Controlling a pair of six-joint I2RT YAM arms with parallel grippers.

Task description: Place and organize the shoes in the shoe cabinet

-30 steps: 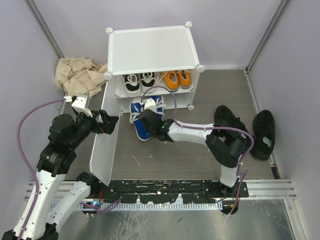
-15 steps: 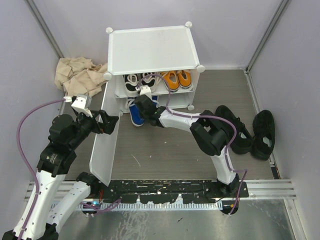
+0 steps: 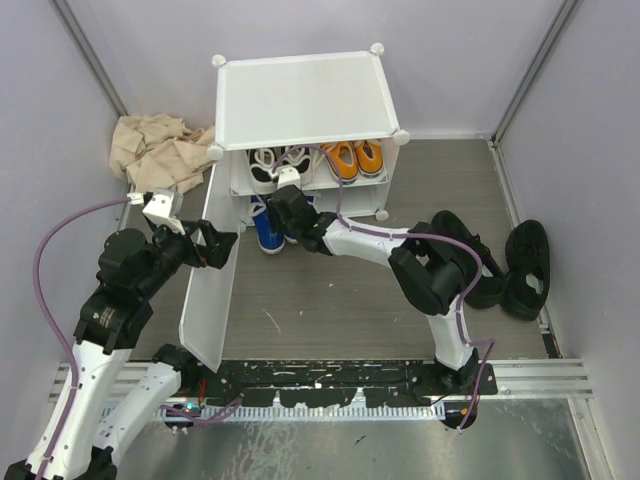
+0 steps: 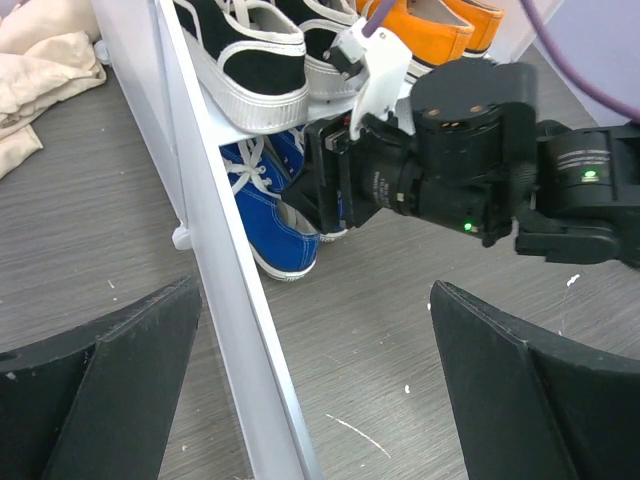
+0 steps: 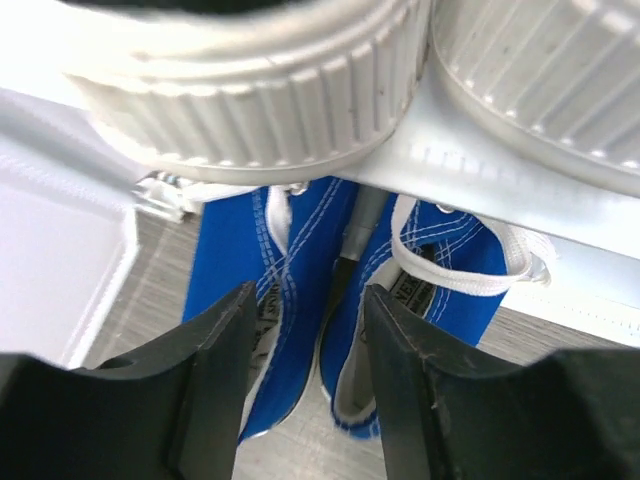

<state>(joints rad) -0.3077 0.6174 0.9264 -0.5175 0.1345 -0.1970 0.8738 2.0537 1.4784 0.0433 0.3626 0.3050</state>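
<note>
The white shoe cabinet (image 3: 300, 100) stands at the back, its door (image 3: 205, 290) swung open to the left. White-and-black shoes (image 3: 278, 160) and orange shoes (image 3: 352, 158) sit on its shelf. My right gripper (image 3: 290, 205) reaches under the shelf, half open around the adjoining inner walls of the blue shoes (image 5: 300, 330), one finger in each shoe; the shoes rest on the floor at the lower left opening (image 3: 268, 232). My left gripper (image 4: 315, 292) is open, straddling the door's edge (image 4: 215, 260). Two black shoes (image 3: 528, 270) lie on the floor at the right.
A beige cloth (image 3: 155, 150) lies crumpled left of the cabinet. Grey walls close in both sides. The white-and-black shoes' ribbed soles (image 5: 250, 110) and the shelf edge (image 5: 480, 175) hang just above my right fingers. A metal rail (image 3: 330, 380) runs along the near edge.
My right gripper has carried the blue shoes from the floor in front of the cabinet back under the shelf, toward the left. The left arm and the door have not moved.
</note>
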